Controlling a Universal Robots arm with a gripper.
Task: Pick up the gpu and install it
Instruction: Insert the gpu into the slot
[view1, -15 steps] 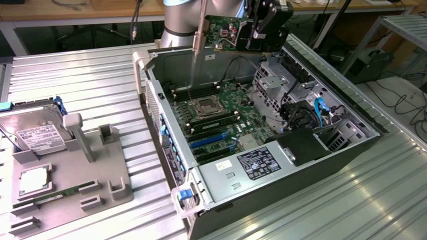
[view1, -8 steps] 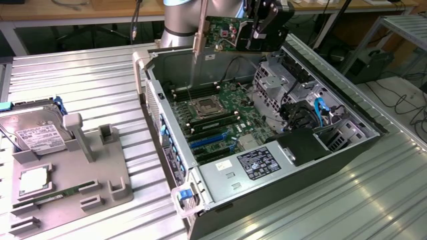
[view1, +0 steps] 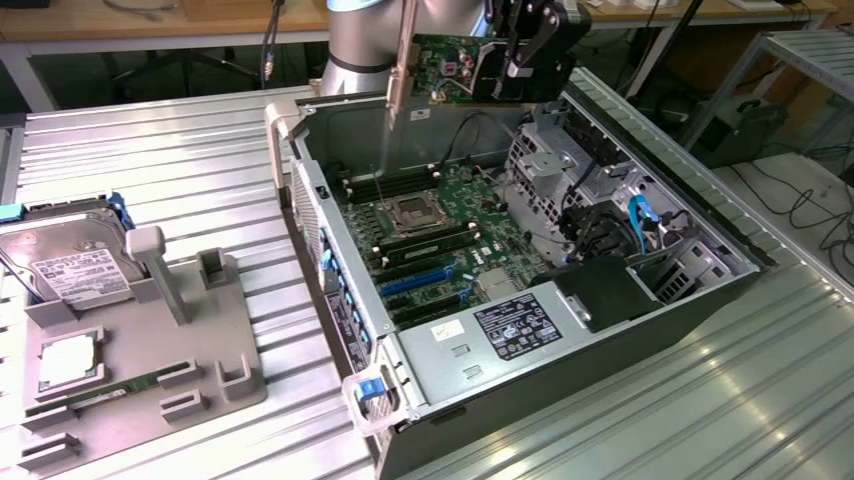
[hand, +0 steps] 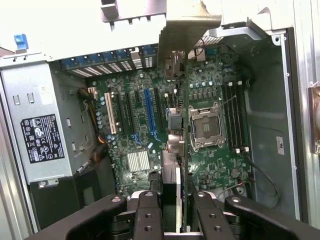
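Note:
The gpu (view1: 447, 65) hangs in the air above the far end of the open computer case (view1: 334, 300). Its green circuit board faces the exterior view, and its silver end bracket (view1: 399, 85) points down at the exterior view's left. My gripper (view1: 514, 62) is shut on the card's other end. In the wrist view the gpu (hand: 181, 150) shows edge-on between my two black fingers (hand: 150, 212), running away from the camera to its bracket (hand: 186, 32). Beneath it lies the motherboard (hand: 215, 165), with a blue expansion slot (hand: 149, 112) and black slots beside it.
Inside the case are an open CPU socket (view1: 410, 215), a power supply (view1: 514, 325) and drive cages (view1: 587, 190). At the exterior view's left, a grey fixture tray (view1: 174, 350) holds a hard drive (view1: 74, 265), a processor chip (view1: 67, 360) and a memory stick (view1: 127, 388).

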